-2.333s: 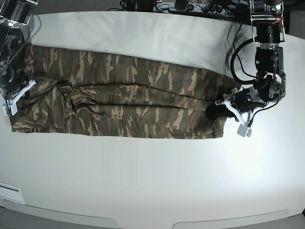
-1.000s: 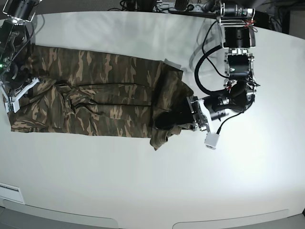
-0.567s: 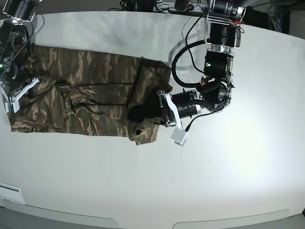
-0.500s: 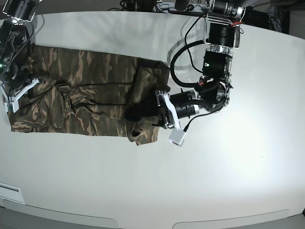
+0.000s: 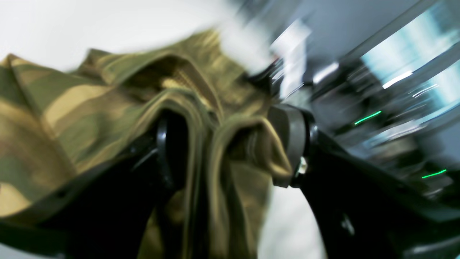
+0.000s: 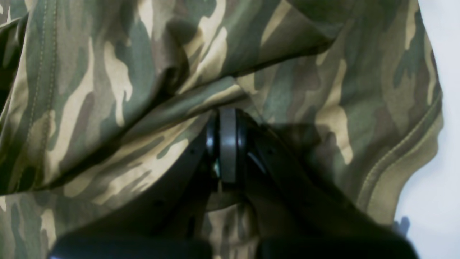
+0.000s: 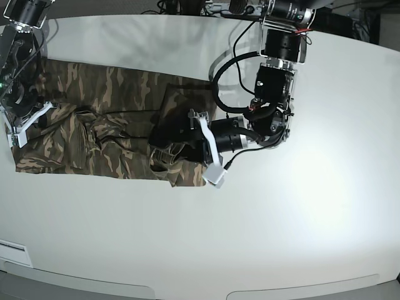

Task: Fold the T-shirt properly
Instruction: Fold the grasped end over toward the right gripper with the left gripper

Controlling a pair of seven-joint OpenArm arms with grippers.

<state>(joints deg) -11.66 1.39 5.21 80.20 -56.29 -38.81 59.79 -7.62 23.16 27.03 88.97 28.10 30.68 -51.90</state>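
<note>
While the right claw (image 6: 221, 144) pinches it, the camouflage T-shirt (image 7: 106, 131) lies half-folded under the spread left claw (image 7: 187, 140).

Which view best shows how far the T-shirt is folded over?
The base view: the whole T-shirt lies on the table, its end doubled over near the left gripper. The left wrist view is blurred cloth; the right wrist view shows only close-up cloth.
</note>
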